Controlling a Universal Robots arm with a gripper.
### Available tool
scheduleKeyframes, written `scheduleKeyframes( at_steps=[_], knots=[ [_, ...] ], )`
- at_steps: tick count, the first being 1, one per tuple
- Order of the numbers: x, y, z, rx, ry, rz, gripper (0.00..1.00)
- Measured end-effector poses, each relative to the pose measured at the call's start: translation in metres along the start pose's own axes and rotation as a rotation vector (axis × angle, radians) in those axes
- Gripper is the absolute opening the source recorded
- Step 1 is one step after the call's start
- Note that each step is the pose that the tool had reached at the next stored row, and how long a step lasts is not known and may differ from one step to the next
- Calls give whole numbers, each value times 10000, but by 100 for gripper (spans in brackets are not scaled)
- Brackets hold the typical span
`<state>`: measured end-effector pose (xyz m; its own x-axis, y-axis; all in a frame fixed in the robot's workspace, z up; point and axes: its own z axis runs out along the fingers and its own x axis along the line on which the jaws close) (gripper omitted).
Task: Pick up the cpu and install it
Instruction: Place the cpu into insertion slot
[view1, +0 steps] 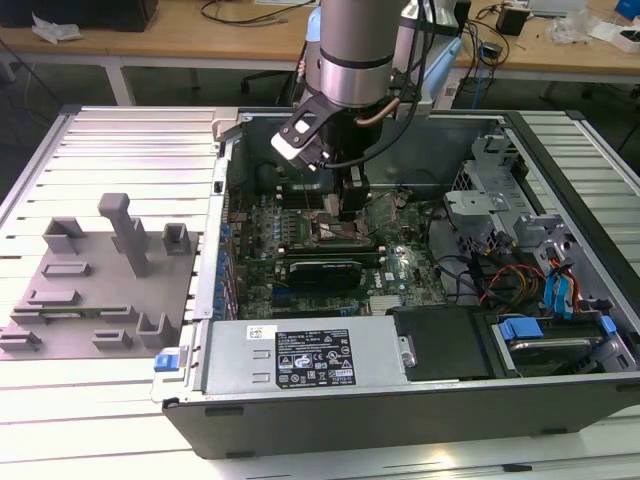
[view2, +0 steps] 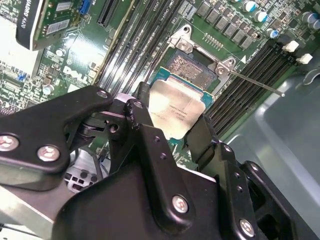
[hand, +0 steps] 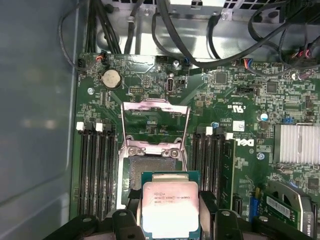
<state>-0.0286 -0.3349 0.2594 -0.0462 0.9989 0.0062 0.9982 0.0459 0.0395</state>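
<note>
The cpu (view2: 175, 111) is a flat square chip with a pale silver top and a green rim. It sits between the black fingers (view2: 141, 120) of my gripper (view2: 172, 127), which is shut on it. In the first wrist view the cpu (hand: 170, 204) hangs just above the open socket (hand: 136, 172) and overlaps its near edge, with the load plate (hand: 155, 125) swung up behind it. The socket's gold contact field (view2: 189, 69) lies bare beside the chip, and the wire lever (view2: 255, 82) sticks out sideways. In the exterior view my gripper (view1: 350, 207) is low inside the computer case, over the socket (view1: 345, 233).
Memory slots (hand: 95, 170) flank the socket on both sides. A long black expansion card (view1: 322, 270) lies just in front of it, with the power supply (view1: 300, 360) beyond that. Drive cages and cables (view1: 500, 230) fill the exterior view's right. A grey fixture plate (view1: 90, 290) lies outside the case.
</note>
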Motion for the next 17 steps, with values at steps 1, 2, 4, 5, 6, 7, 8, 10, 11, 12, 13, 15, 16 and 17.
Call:
scheduleKeyframes(
  at_steps=[1, 2, 4, 5, 6, 7, 8, 10, 11, 12, 13, 15, 16, 17],
  knots=[
    [0, 0, 0, 2, -2, 0, 54],
    [0, 0, 3, 0, 1, 0, 54],
    [19, -1, 14, -1, 1, 2, 54],
    [29, -1, 17, 0, 1, 1, 54],
    [35, -1, 20, -1, 2, 1, 54],
    [40, -3, 26, -1, 2, 1, 54],
    [43, -4, 35, -1, 1, 0, 54],
    [47, -7, 56, 0, 1, 0, 54],
    [47, -8, 63, -1, 1, -2, 54],
    [47, -8, 63, 1, 0, -2, 54],
    [47, -9, 63, 1, -1, 0, 54],
    [47, -8, 64, 0, 1, 0, 54],
    [47, -9, 64, 0, 1, 0, 54],
    [47, -9, 64, 0, 1, 0, 54]
  ],
)
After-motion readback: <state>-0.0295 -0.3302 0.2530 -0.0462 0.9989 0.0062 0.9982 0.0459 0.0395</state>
